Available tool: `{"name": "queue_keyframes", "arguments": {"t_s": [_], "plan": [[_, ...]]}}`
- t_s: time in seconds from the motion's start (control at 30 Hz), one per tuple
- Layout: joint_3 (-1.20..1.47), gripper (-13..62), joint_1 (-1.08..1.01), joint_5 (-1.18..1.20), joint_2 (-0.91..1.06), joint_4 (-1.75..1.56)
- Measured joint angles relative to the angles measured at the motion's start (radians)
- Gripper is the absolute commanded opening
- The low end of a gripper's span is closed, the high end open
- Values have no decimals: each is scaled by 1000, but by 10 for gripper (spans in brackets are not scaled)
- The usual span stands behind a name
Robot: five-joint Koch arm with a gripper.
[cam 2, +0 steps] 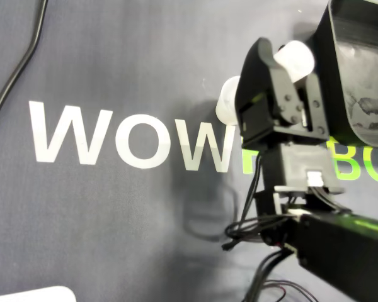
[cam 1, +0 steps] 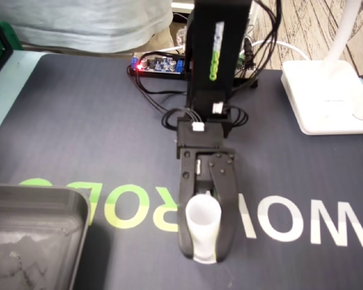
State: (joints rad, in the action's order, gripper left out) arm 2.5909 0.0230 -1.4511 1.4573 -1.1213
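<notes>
We see the end effector [cam 1: 206, 244] clamped on the white cup [cam 1: 202, 220], one jaw on each side of it, near the middle of the table's [cam 1: 78, 121] front edge in the fixed view. We judge this side grip leaves the cup's mouth clear for carrying it to the grey tray [cam 1: 78, 208] at the front left corner.

In the fixed view, the cup [cam 1: 202, 225] sits between the jaws of the gripper [cam 1: 206, 252], above the mat [cam 1: 78, 133]. The tray [cam 1: 42, 196] lies left, the lamp [cam 1: 327, 96] behind right.
</notes>
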Motion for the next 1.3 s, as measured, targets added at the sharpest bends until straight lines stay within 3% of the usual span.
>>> {"name": "queue_keyframes", "arguments": {"t_s": [0.27, 0.7, 1.07, 1.1, 1.3], "plan": [[-141, 29, -114, 133, 195, 308], [-511, 29, -342, 440, 233, 735], [-951, 29, -581, 879, -2, 1009], [-1020, 29, -618, 1052, -71, 1058], [-1166, 28, -660, 1440, -219, 1063]]}}
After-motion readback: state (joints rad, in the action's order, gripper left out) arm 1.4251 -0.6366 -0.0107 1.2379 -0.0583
